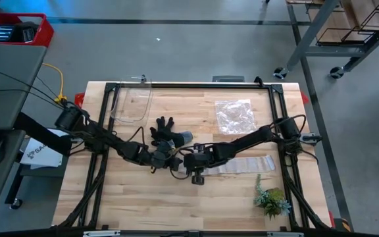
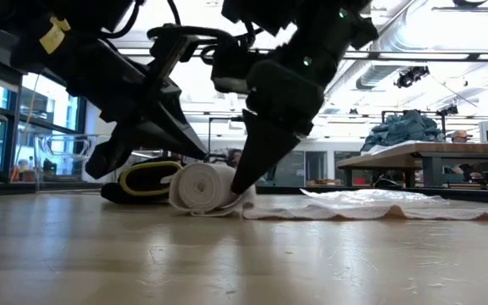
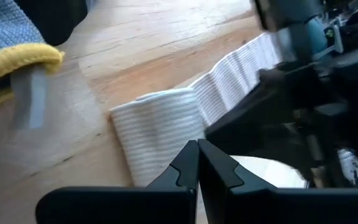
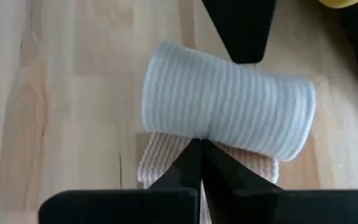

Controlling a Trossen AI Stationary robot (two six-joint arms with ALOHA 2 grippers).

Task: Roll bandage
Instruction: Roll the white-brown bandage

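Observation:
The white bandage is partly wound into a roll (image 2: 200, 186) lying on its side on the wooden table (image 1: 143, 197). Its unrolled strip (image 1: 245, 164) lies flat toward the table's right. My left gripper (image 1: 166, 158) is shut and comes at the roll from the left. My right gripper (image 1: 189, 160) is shut and comes from the right, above the strip. A black-and-grey glove (image 1: 166, 131) with a yellow cuff (image 3: 17, 62) lies just behind the roll. My left gripper sets its shut fingertips (image 3: 197, 155) against the roll's upper left side (image 2: 191, 166), slanting down from the table's left. The roll stays on the table. My right gripper sets its shut fingertips (image 4: 201, 149) against the roll's lower side (image 4: 210, 134) where the strip leaves it, slanting down from the right, across the roll.
A crinkly clear plastic bag (image 1: 234, 115) lies at the far right, a clear container (image 1: 130, 102) at the far left, and a small green plant (image 1: 272, 201) near the front right. A black frame (image 1: 189, 84) runs round the table's edges.

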